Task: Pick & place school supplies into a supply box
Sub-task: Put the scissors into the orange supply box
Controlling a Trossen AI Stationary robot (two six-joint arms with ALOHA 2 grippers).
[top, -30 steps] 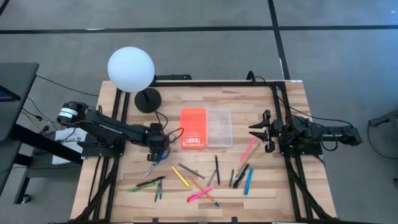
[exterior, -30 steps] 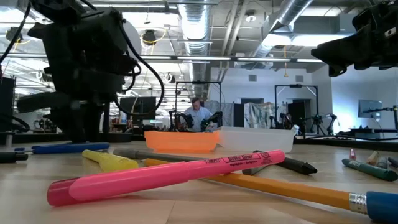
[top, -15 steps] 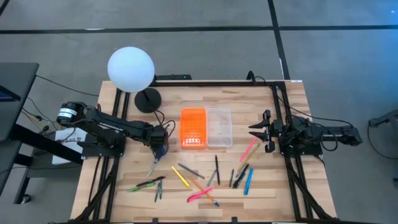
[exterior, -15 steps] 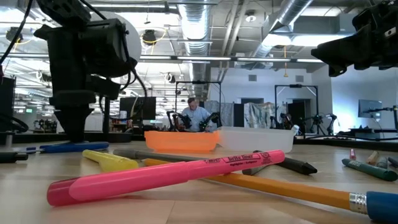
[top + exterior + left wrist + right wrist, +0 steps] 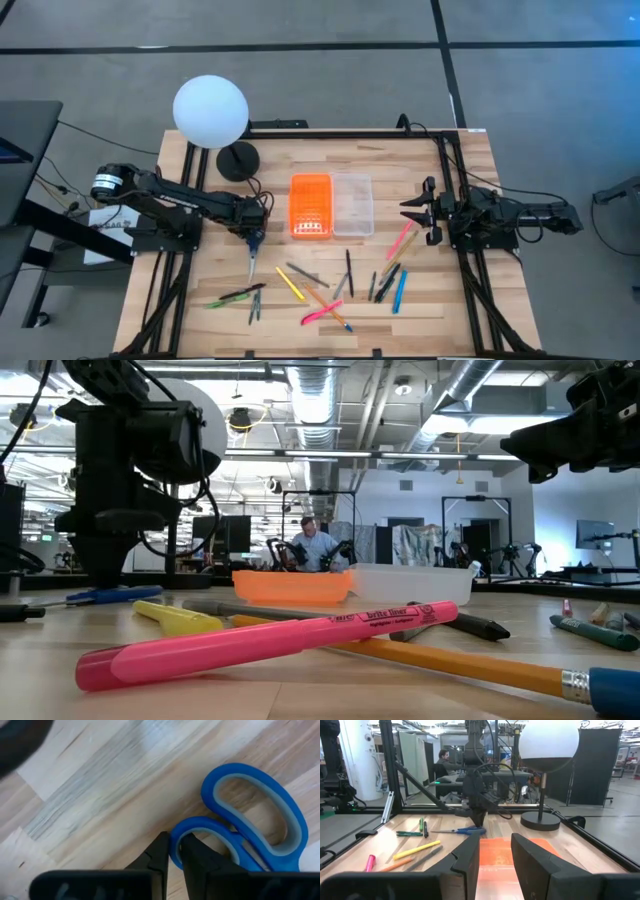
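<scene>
Wooden table (image 5: 470,300) with a white globe lamp (image 5: 210,112) at the back left, the box (image 5: 353,204) sitting mid-table as a clear tray with its orange lid (image 5: 311,207) folded open beside it, nothing visible in the tray. Pens, pencils and markers (image 5: 330,285) lie scattered on the near half of the table, none in the box, and the left gripper (image 5: 254,238) is down on the table left of the lid with its fingers (image 5: 161,856) pinched onto the smaller blue handle loop of the scissors (image 5: 250,827), which still lie flat on the wood. Right gripper (image 5: 408,211) hangs to the right of the tray, jaws partly apart, holding nothing
</scene>
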